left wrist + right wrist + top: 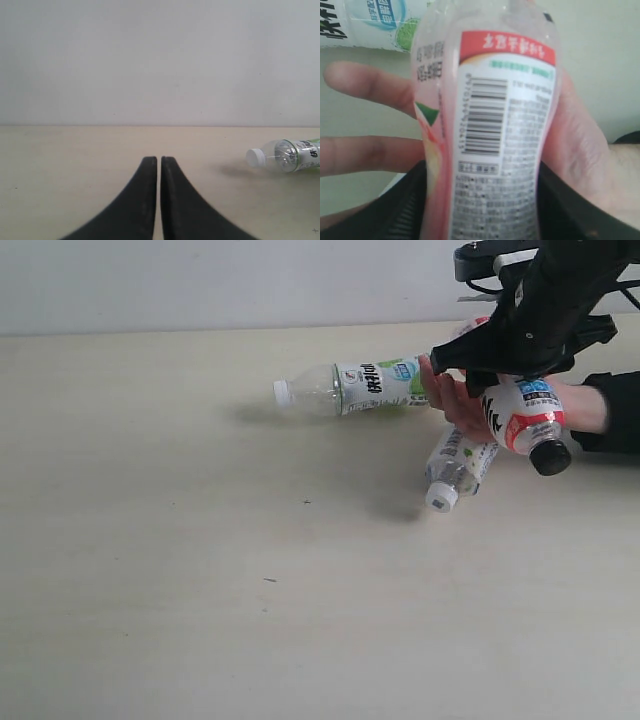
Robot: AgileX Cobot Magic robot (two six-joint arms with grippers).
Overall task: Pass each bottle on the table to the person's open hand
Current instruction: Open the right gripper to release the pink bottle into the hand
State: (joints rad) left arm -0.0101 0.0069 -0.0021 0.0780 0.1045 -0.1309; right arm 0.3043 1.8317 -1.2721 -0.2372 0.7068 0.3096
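The right arm's black fingers (400, 212) pinch the clear plastic bottle with the red-pink label and black cap (525, 418) around its body. This bottle lies against the person's bare open hand (452, 400), above the pale beige counter (200, 570). The hand is spread, not curled around the bottle. If the grip opens now, I think the bottle can roll off the palm. It may then fall on the small white-capped clear bottle (455, 465) lying just below, or knock the green-white labelled bottle (350, 387) lying near the hand. The left arm's fingers (150, 200) are pressed together and hold nothing.
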